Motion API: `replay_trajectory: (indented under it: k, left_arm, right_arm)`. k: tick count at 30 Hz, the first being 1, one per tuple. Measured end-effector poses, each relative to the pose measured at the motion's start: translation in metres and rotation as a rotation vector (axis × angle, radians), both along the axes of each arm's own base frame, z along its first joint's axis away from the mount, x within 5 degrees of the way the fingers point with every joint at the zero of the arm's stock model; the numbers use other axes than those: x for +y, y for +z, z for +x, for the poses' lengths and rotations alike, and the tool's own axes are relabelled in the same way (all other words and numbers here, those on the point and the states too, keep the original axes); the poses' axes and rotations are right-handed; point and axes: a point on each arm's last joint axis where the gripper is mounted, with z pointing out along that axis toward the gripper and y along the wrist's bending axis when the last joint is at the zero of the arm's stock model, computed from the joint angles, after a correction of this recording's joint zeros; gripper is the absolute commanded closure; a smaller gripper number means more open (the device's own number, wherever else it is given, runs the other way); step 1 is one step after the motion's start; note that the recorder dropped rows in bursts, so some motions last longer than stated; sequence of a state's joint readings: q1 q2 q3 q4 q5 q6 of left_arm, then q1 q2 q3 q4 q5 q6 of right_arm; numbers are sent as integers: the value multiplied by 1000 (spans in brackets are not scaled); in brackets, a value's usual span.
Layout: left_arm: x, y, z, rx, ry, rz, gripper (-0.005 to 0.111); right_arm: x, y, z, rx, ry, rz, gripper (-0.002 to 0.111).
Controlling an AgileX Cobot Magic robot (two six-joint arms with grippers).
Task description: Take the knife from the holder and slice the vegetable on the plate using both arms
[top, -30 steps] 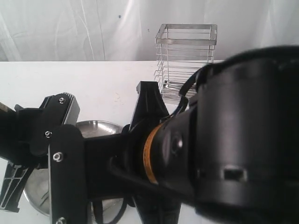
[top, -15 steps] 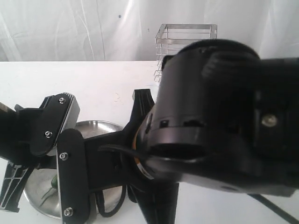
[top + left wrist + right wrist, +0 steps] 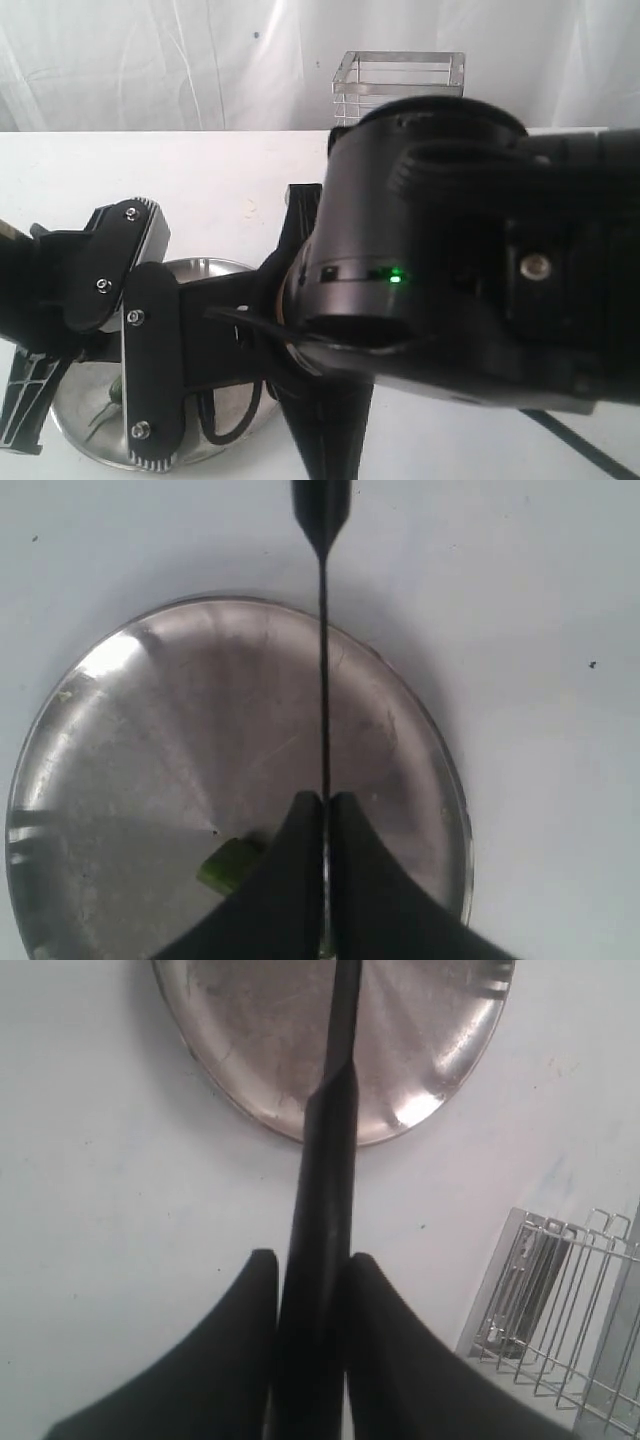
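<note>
1. While your left gripper point(image 3: 323, 802) pinches the knife point(image 3: 328, 1160) by its thin blade, jaws narrow and shut on it, the right gripper point(image 3: 312, 1260) has a finger on each side of the handle. Both fingers press against it, as far as the wrist view shows.
2. You are, I judge, at the hand-over. The knife is out of the holder point(image 3: 400, 72) and hangs over the plate point(image 3: 130, 730) with both grippers on it, and no cut is under way.
3. Your pepper point(image 3: 232, 865) lies on the plate just beside the left fingers. Only a short green piece shows, so you cannot tell whether it is whole.
4. Next, make sure the right grip on the handle is firm before the left lets go of the blade. The left then has to come down and steady the pepper, and the right has to bring the edge down across it.
5. Mind the crowding. In the exterior view both arms overlap above the near left of the table point(image 3: 200, 180), and the right arm hides most of the holder and part of the plate.
6. The table is plain white and matte. The steel plate is smooth and may slide under pressure.
7. The plate sits near and left, and the holder stands far, right of centre, well apart from it. A creased white sheet point(image 3: 130, 60) hangs behind.
</note>
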State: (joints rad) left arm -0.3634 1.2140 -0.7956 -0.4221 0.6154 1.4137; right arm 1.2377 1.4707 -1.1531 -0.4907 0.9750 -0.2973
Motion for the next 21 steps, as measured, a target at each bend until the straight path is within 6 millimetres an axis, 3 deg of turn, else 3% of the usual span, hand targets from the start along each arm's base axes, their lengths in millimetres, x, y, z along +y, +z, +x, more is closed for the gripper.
replay_trajectory:
  k: [6,15,21]
  left_arm:
    - [1,4,1,-29,24,-10,105]
    - [9,34,-11,-171,152,-101,72]
    - [16,46,-20,-205,234,-135,65]
  right_arm:
    - [1,0,0,31,-128,83,108]
    - [-4,-4,1,93,-414,198,108]
    - [-12,-17,-1,129,-573,212,108]
